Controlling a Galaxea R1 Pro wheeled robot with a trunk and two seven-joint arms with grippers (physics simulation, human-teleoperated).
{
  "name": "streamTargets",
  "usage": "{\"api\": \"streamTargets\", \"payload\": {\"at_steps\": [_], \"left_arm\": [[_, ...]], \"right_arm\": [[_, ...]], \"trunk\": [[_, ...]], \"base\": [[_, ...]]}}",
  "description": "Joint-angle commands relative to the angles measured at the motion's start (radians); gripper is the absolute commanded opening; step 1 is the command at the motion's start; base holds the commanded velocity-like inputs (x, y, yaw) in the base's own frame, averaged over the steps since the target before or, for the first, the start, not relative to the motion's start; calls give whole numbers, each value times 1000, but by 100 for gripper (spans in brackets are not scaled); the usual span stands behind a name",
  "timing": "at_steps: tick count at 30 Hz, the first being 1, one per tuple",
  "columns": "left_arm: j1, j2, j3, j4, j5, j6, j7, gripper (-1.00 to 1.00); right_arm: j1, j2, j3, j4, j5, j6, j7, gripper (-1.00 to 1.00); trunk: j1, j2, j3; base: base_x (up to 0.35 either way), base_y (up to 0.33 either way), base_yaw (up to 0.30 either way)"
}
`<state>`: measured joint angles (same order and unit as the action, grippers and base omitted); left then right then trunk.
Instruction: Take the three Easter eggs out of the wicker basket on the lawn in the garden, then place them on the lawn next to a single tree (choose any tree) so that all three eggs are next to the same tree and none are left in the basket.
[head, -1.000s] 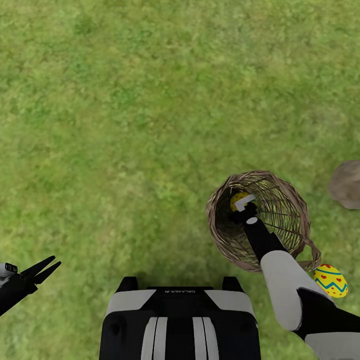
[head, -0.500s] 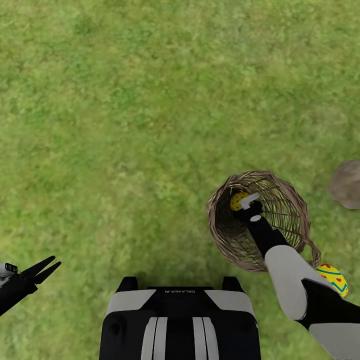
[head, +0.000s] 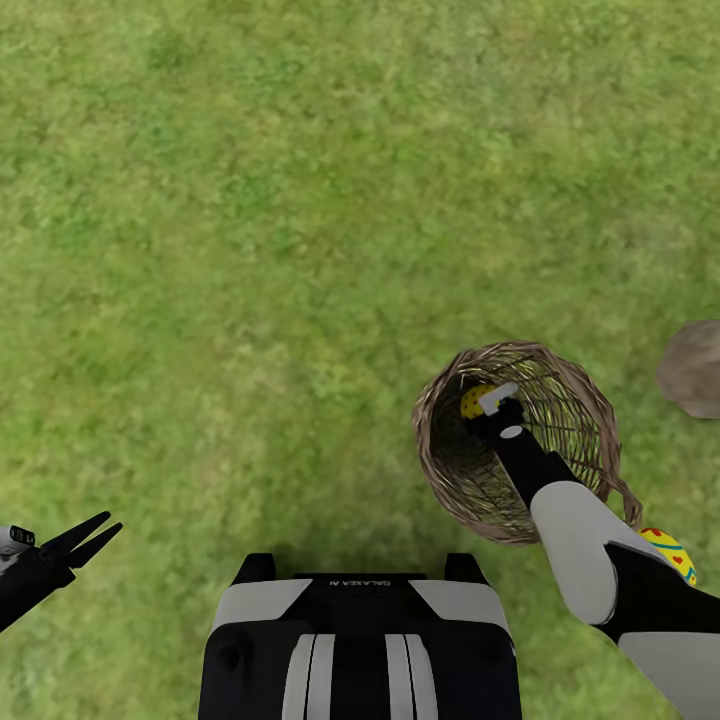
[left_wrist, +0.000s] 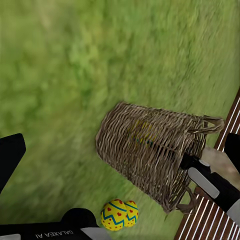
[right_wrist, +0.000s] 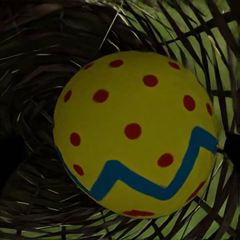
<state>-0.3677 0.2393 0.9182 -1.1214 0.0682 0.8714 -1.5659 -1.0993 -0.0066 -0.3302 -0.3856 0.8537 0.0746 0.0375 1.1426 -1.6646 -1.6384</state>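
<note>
A garden lawn, outdoors, in a simulator's render.

Mottled green grass (head: 250, 200) covers the ground in every direction. A brown wicker basket (head: 575, 400) stands on it with painted Easter eggs (left_wrist: 119, 215) in and beside it. A grey-brown stone-like lump (head: 695, 368) sits on the grass nearby, and slatted brown boards (left_wrist: 225, 145) border one side.

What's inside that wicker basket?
One dotted yellow egg lies in the wicker basket, with the right claw reaching in. The arm hides part of the bottom.

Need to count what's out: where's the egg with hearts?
On the lawn just outside the basket, by the robot's right arm; the egg with hearts shows in head view.
</note>
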Motion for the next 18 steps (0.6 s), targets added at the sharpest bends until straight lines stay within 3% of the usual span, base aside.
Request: {"api": "streamTargets", "payload": {"at_steps": [1,18], "left_arm": [[0,0,1,0,-1,11,-1,100],[0,0,1,14,-1,9,15,100]], "right_arm": [[0,1,-7,-3,9,-8,3,100],[-1,-18,-10,-15,9,-18,-20,100]], "trunk": [[0,0,0],[0,0,-17]], "base": [[0,0,0],[0,0,0]]}}
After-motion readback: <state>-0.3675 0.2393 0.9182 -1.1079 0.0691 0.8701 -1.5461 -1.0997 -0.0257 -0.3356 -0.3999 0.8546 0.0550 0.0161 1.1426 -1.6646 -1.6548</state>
